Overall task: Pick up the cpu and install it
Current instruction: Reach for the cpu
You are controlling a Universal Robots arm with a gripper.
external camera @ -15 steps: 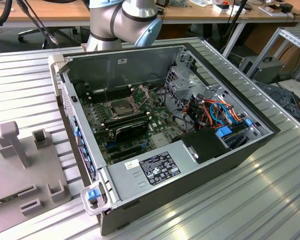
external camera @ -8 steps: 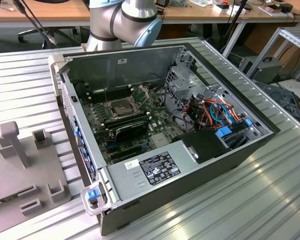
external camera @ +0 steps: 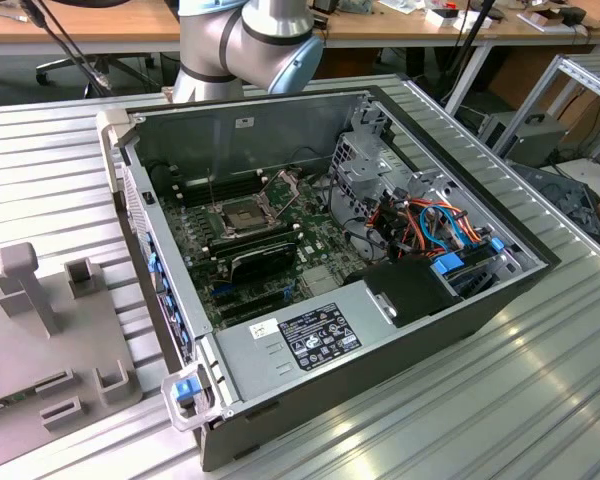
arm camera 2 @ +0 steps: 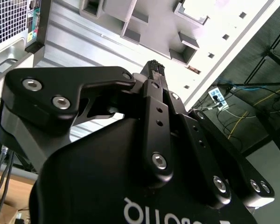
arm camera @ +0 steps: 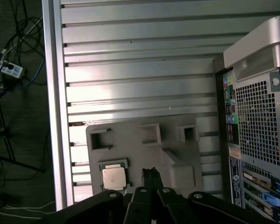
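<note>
The cpu (arm camera: 114, 177), a small silver-grey square chip, lies flat in a recess of the grey fixture plate (arm camera: 144, 144). In the first wrist view my gripper (arm camera: 150, 172) hangs well above that plate, shut with nothing between its fingers, and the cpu sits a little to one side of the fingertips. The second wrist view shows the same black fingers (arm camera 2: 155, 70) pressed together over the plate (arm camera 2: 154, 28). In the exterior view the dark square socket (external camera: 242, 215) sits on the motherboard (external camera: 280, 260) inside the open computer case (external camera: 460, 320).
The case's rear panel (arm camera: 256, 126) with its vent grille stands beside the fixture plate. Both rest on a ribbed aluminium table (arm camera: 140, 60) whose edge (arm camera: 49, 93) drops to a floor with cables. Upright blocks (external camera: 30, 280) rise from the fixture plate.
</note>
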